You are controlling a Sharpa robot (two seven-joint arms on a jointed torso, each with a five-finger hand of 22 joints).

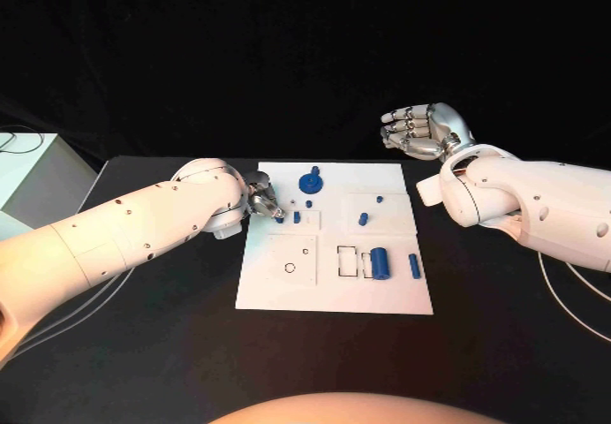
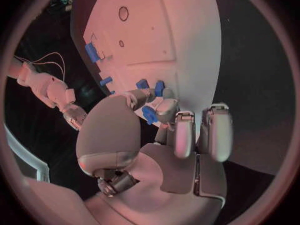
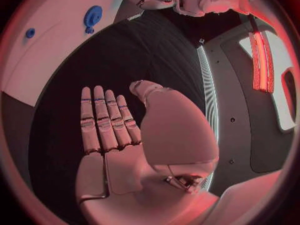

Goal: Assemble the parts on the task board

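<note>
The white task board (image 1: pixel 334 296) lies in the middle of the table. My left hand (image 1: pixel 261 203) is at the board's near-left upper part, and its thumb and a finger pinch a small blue part (image 2: pixel 150 116) just above the board. Close by are other small blue pegs (image 1: pixel 297 216), and beyond them a round blue disc (image 1: pixel 312 184). A thick blue cylinder (image 1: pixel 378 261) and a slim blue one (image 1: pixel 414 264) lie on the board's right side. My right hand (image 1: pixel 420 128) hovers past the board's far right corner with its fingers (image 3: pixel 103 120) straight and nothing in it.
Two more blue pegs (image 1: pixel 363 218) stand on a raised white square at the board's right middle. A pale box (image 1: pixel 26 177) stands at the table's left edge, with thin cables (image 1: pixel 77 305) running under my left arm.
</note>
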